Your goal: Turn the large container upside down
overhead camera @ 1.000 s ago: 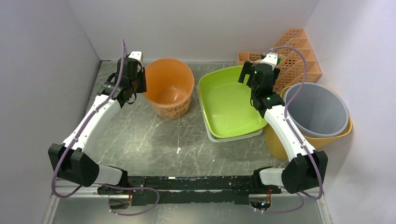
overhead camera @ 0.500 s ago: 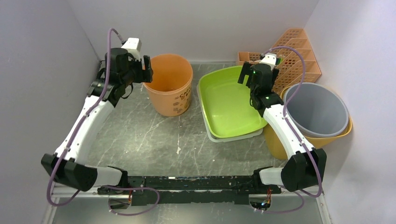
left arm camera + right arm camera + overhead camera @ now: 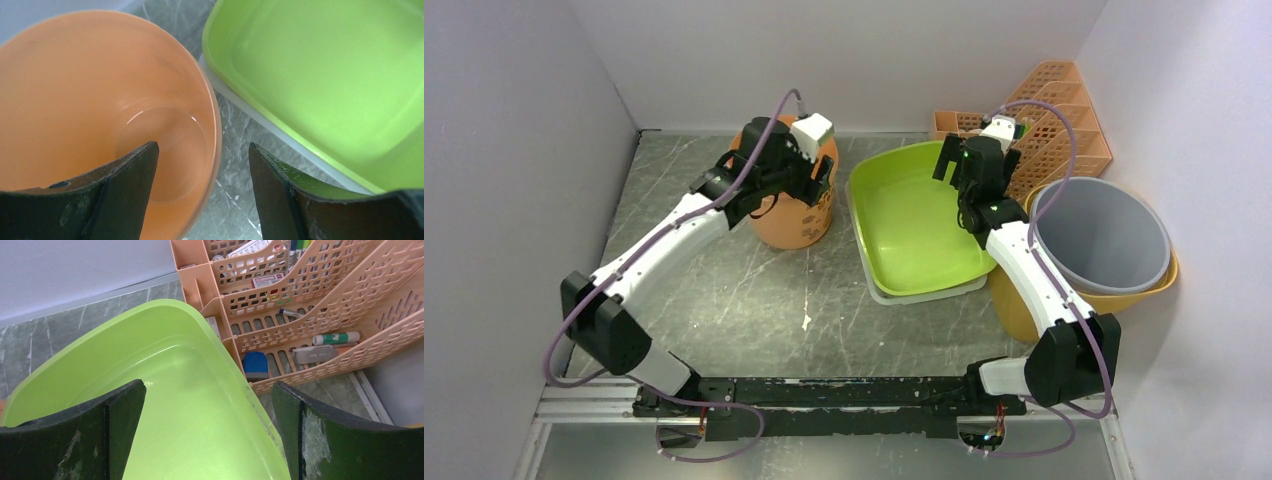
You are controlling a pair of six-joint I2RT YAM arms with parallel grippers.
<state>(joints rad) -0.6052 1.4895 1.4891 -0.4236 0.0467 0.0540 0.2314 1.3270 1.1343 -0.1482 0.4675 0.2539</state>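
A large lime-green tub (image 3: 914,225) sits upright on a white tray (image 3: 924,296) at the middle right. An orange bucket (image 3: 794,228) stands upright to its left. My left gripper (image 3: 821,185) is open above the bucket's right rim. In the left wrist view (image 3: 202,165) one finger hangs over the bucket's inside (image 3: 100,100) and the other over the gap beside the tub (image 3: 325,75). My right gripper (image 3: 948,163) is open above the tub's far right rim, which it straddles in the right wrist view (image 3: 207,405). The tub (image 3: 165,380) is empty.
A peach lattice organizer (image 3: 1064,120) with pens stands at the back right, close to the tub's corner (image 3: 310,305). A grey bucket (image 3: 1104,235) nested in a yellow one (image 3: 1014,300) stands at the right wall. Walls close in left, back and right.
My left arm has swung from the orange bucket's left side across to its right rim. The bucket went from tilted to upright. The right arm has barely moved.
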